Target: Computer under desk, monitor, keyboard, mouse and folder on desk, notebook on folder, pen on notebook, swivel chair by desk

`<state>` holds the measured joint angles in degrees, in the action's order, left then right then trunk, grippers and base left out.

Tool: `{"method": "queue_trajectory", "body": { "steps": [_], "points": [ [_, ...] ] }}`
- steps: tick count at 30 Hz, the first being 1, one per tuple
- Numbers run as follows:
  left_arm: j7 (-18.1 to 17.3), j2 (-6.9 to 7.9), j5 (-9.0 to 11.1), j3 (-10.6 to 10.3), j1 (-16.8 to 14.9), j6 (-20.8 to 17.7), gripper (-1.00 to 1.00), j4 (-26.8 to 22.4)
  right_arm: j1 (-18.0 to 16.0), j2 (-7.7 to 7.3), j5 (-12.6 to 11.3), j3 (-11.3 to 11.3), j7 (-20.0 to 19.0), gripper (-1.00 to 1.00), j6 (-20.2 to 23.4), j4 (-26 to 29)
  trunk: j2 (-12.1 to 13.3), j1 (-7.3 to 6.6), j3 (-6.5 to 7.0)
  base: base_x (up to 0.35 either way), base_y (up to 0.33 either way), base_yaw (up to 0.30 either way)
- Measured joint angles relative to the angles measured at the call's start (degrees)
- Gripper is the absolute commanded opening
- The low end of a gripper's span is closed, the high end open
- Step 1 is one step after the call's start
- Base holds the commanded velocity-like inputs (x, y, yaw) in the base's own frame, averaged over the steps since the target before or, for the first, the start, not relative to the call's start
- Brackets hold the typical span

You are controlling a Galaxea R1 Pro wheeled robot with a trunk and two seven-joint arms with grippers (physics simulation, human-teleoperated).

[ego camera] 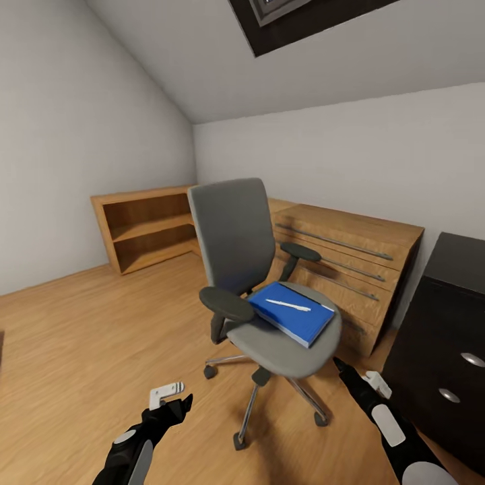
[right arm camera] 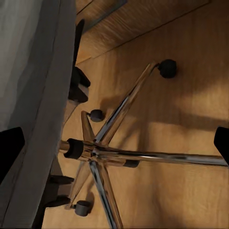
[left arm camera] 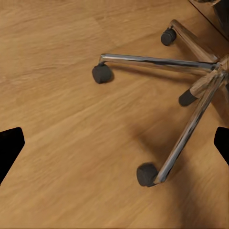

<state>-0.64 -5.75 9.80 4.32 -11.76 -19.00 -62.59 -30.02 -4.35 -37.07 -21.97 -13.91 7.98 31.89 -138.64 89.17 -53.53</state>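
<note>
- The swivel chair (ego camera: 263,283) stood on the wooden floor (ego camera: 101,337), back toward the far corner; it looked heavy but free-rolling, best pushed by an armrest.
- The folder (ego camera: 293,313) lay flat on the seat, long axis running toward the backrest; thin and stiff, best pinched at an overhanging edge.
- The pen (ego camera: 288,305) rested on it, lengthwise, likely to roll.
- The left gripper (left arm camera: 114,143) and right gripper (right arm camera: 114,143) hung low, both spread wide, empty.
</note>
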Motion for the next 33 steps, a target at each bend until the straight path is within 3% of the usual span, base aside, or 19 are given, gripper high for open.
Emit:
{"method": "queue_trajectory", "body": {
  "steps": [21,29,32,33],
  "points": [
    [0.00,-0.08,0.03,-0.08,0.00,-0.05,1.00,0.00,0.00,0.11,0.09,0.11,-0.14,1.00,-0.01,-0.63,0.00,0.01,0.00,0.051,0.000,0.000],
    [0.02,-0.08,0.01,-0.12,0.00,-0.01,1.00,0.80,0.00,0.07,0.52,0.10,-0.12,1.00,-0.40,-0.63,0.00,0.04,0.00,-0.275,-0.014,0.000],
    [0.24,-0.19,-0.13,-0.31,0.00,0.20,1.00,3.12,0.00,0.13,2.65,0.15,0.07,1.00,-2.13,-0.85,0.00,0.04,0.00,-0.307,-0.145,0.000],
    [0.31,-0.23,-0.21,-0.40,0.00,0.32,1.00,4.01,0.01,0.19,5.05,0.09,0.19,1.00,-6.10,-2.04,0.00,0.04,-0.01,-0.293,-0.184,0.000]
  ]
}}
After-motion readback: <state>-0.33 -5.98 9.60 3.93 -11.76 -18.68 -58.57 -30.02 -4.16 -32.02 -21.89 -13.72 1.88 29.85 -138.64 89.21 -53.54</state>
